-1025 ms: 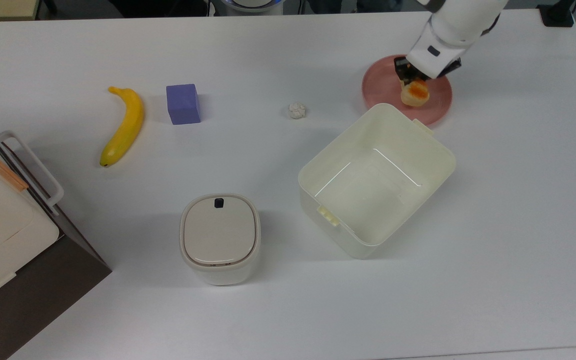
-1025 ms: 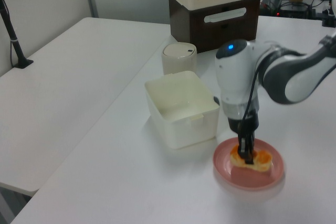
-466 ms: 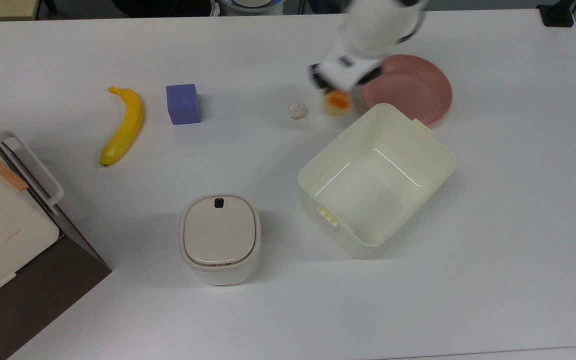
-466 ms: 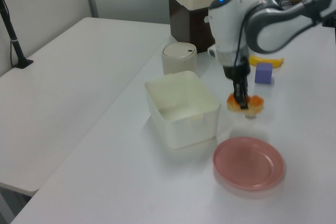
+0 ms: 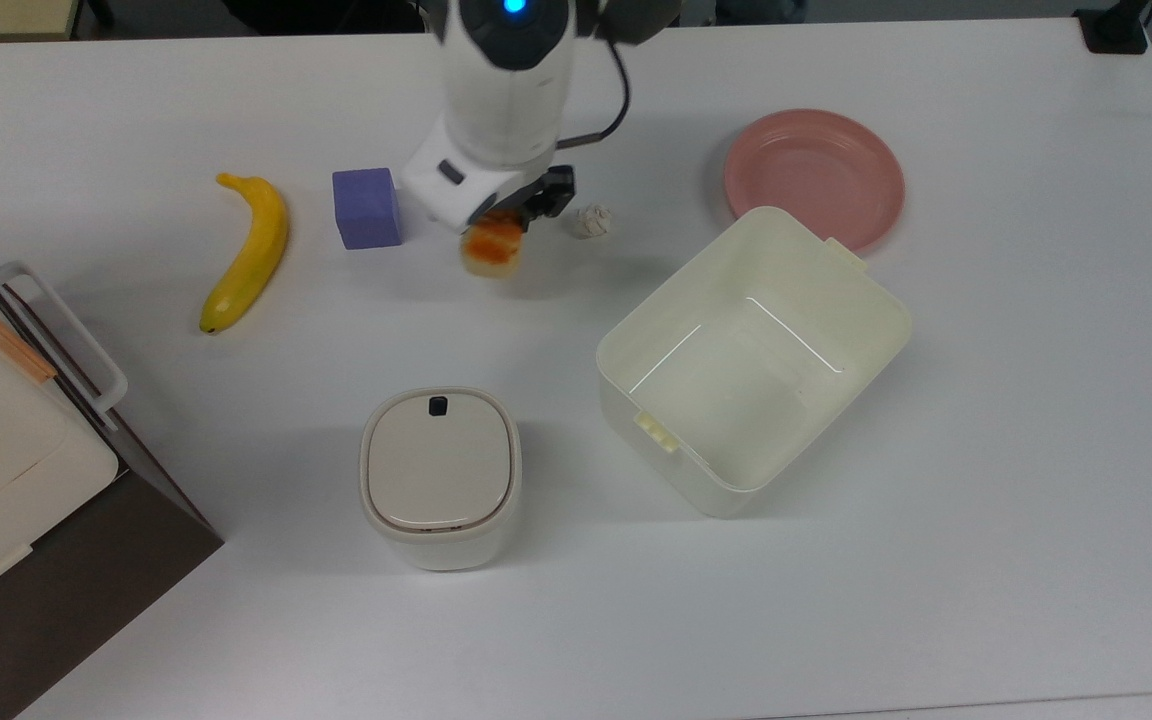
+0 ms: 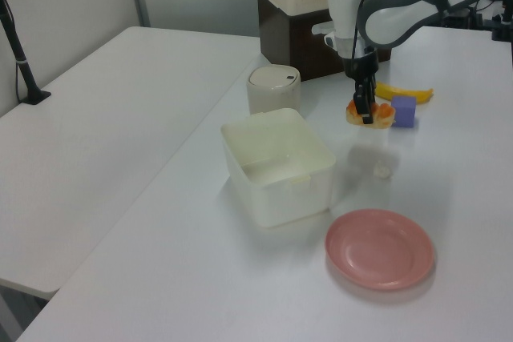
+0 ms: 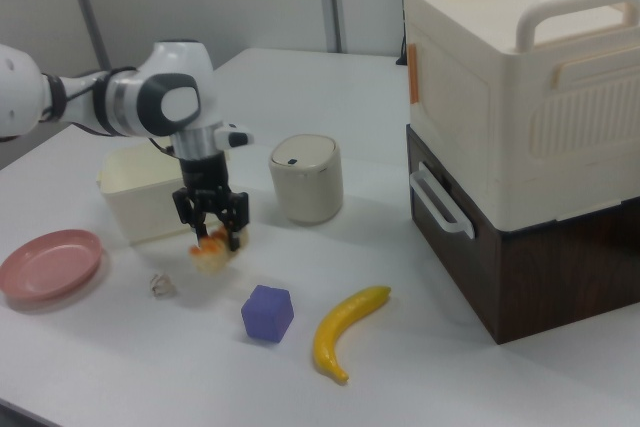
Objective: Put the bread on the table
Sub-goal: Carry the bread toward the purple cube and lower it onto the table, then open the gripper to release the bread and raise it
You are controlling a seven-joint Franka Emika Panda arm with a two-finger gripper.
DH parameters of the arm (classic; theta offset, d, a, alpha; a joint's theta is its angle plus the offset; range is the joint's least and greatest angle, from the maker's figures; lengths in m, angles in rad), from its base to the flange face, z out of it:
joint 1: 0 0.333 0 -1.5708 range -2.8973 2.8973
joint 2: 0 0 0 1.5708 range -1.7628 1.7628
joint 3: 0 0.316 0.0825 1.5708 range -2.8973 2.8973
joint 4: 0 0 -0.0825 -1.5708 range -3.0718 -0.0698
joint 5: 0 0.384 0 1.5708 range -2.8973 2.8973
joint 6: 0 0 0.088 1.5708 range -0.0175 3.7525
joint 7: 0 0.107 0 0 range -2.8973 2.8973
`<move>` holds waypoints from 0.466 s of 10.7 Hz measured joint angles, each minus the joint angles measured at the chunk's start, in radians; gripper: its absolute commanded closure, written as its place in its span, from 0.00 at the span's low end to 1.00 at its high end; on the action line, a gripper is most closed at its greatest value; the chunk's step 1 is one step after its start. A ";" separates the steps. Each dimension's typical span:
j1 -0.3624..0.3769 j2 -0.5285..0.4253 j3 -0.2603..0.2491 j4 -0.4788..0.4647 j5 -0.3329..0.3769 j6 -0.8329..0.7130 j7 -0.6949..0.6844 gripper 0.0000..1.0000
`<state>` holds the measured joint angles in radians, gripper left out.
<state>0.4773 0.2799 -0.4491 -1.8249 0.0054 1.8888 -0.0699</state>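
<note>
Bread, the small oblong cream bun with an orange-brown glazed top [image 5: 492,246], is being let go by my gripper's [image 5: 498,228] two black fingers, well above the large flat white tabletop [image 5: 836,560], upper centre of the top view, between the purple foam cube [image 5: 366,207] and the tiny whitish crumpled paper ball [image 5: 593,221]. A second ago it sat on the round pink plate [image 5: 814,178] at the upper right of the top view; half a second ago I was carrying it past the paper ball. Now the plate is bare and well apart from me, so the lift and carry are done. In the right view the bun [image 7: 210,253] is still well above the surface, beside the open cream plastic bin [image 7: 150,197]. I judge letting go is already under way.
</note>
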 measured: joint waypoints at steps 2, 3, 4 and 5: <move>-0.006 0.032 -0.009 0.000 0.000 0.028 -0.007 0.00; -0.002 0.036 -0.009 0.000 0.000 0.029 -0.007 0.00; 0.000 0.034 -0.009 0.004 0.000 0.029 -0.007 0.00; 0.000 0.022 -0.009 0.011 0.000 0.029 -0.006 0.00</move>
<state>0.4777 0.3021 -0.4582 -1.8134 0.0055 1.9179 -0.0756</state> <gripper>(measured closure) 0.000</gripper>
